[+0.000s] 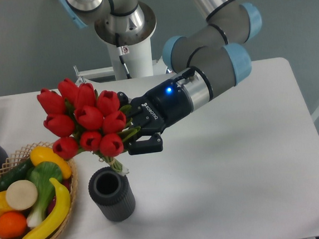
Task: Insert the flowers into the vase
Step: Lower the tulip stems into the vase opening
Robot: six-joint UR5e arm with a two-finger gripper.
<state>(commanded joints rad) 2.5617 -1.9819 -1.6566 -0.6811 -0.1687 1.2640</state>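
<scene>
the end effector (pixel 128 134) is clamped on the red tulip bunch (pixel 84 119), holding it in the air with stem ends just above the ribbed dark vase (pixel 111 193) on the white worktop (pixel 236 163).

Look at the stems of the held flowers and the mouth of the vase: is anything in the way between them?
Nothing visible is. The gripper holds the flowers with their stems pointing down, just above the open mouth of the vase. The basket stands off to the vase's left.
</scene>
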